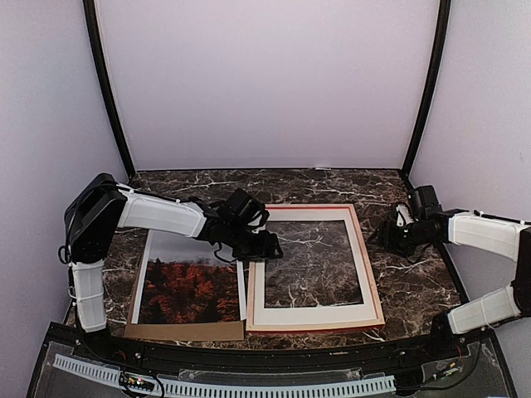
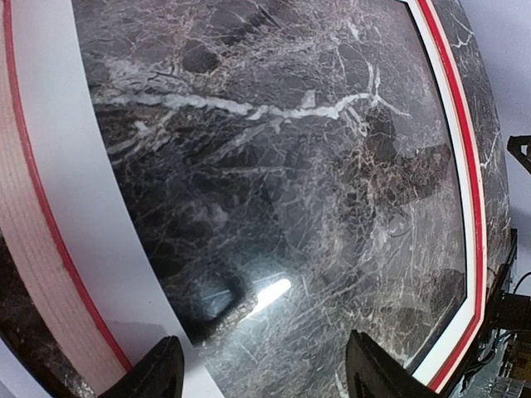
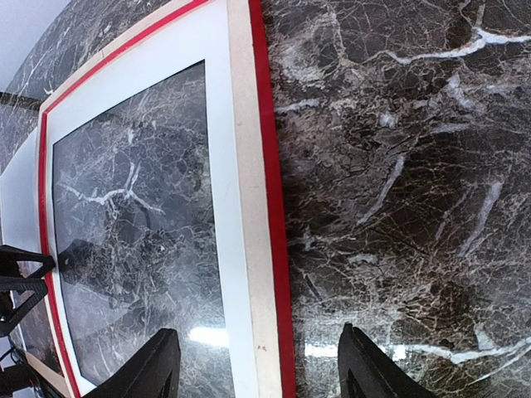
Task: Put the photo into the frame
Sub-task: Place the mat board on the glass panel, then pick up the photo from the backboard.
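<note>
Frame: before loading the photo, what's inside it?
A white mat lines the frame; marble table shows through its opening. The photo lies outside. The left gripper covers part of the frame's left edge.

Left of the frame (image 1: pixel 368 265), the left arm (image 1: pixel 158 214) has smooth white shells over its links, joined by bulky black motor housings; the largest is a rounded black block at the shoulder. Thin black cables (image 1: pixel 220 240) loop beside its black wrist. The left claw (image 2: pixel 265 375) has two blunt, matte black fingers (image 2: pixel 158 373). Right of the frame, the right arm (image 1: pixel 489 232) matches it, with white shells, black joints, and a right claw (image 3: pixel 261 369) with the same dark fingers.
</note>
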You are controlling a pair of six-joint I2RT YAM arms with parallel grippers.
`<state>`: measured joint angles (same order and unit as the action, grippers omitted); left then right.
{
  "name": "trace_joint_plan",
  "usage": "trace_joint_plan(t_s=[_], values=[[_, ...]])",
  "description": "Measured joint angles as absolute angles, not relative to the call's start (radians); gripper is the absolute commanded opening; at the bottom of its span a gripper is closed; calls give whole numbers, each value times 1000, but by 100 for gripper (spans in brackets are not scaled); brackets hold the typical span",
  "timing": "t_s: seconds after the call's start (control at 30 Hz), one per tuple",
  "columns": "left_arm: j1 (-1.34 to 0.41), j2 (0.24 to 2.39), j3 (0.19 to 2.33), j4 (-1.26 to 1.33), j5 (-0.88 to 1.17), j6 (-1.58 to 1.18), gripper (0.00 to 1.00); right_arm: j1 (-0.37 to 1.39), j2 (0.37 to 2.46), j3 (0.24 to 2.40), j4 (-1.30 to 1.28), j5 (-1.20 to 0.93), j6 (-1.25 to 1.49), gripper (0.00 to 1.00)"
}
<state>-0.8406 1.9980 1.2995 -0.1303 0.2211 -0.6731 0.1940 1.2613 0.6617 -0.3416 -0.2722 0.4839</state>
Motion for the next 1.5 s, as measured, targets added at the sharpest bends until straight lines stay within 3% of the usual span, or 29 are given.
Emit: trace_joint_plan(t_s=[0.53, 0.77, 0.93, 1.23, 1.5], values=[[-847, 1997, 1327, -174, 199, -633, 71, 217, 1259, 654, -338, -263, 486, 67], [-843, 1810, 1327, -232, 90, -555, 83, 318, 1226, 662, -330, -238, 538, 68], [-777, 1606, 1261, -270, 13, -509, 86, 484, 1259, 727, -282, -208, 610, 69], [-387, 1398, 1041, -376, 27, -454, 86, 776, 1632, 1069, -186, -173, 673, 72], [-194, 1386, 1011, -421, 142, -399, 89, 961, 2030, 1483, -192, -205, 660, 72]])
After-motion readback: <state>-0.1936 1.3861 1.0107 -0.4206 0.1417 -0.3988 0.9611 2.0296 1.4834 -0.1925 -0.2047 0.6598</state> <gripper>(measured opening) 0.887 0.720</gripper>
